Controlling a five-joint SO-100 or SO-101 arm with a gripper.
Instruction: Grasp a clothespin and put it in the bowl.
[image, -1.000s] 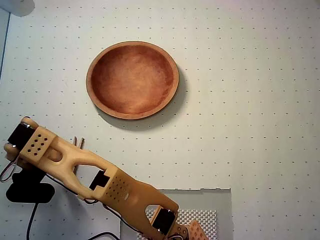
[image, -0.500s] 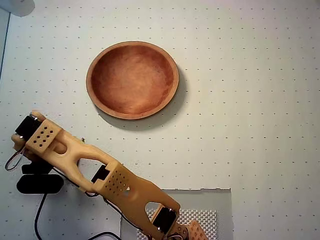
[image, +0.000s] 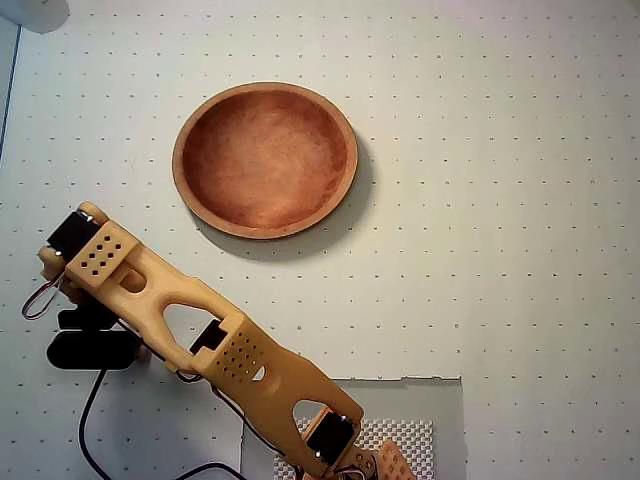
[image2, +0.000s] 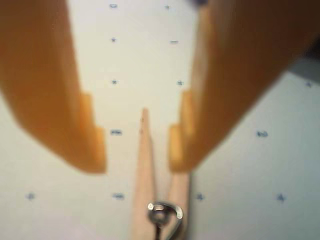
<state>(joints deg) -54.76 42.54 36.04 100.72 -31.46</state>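
In the wrist view, a light-wood clothespin (image2: 145, 170) with a metal coil (image2: 162, 212) lies flat on the dotted white table. My gripper (image2: 136, 160) is open and straddles it. The left orange finger (image2: 55, 100) stands clear of the pin. The right finger (image2: 230, 75) overlaps its right prong. In the overhead view my orange arm (image: 230, 365) covers the clothespin and the gripper's fingertips. The round wooden bowl (image: 265, 160) sits empty, up and to the right of the wrist (image: 100, 255).
A grey square mat (image: 430, 410) with a perforated patch lies at the bottom edge by the arm's base. A black cable (image: 88, 425) trails at the lower left. The black wrist camera (image: 95, 347) juts out beside the arm.
In the overhead view the wrist has shifted up and to the right. It now covers the clothespin tips that showed beside the arm one second ago.
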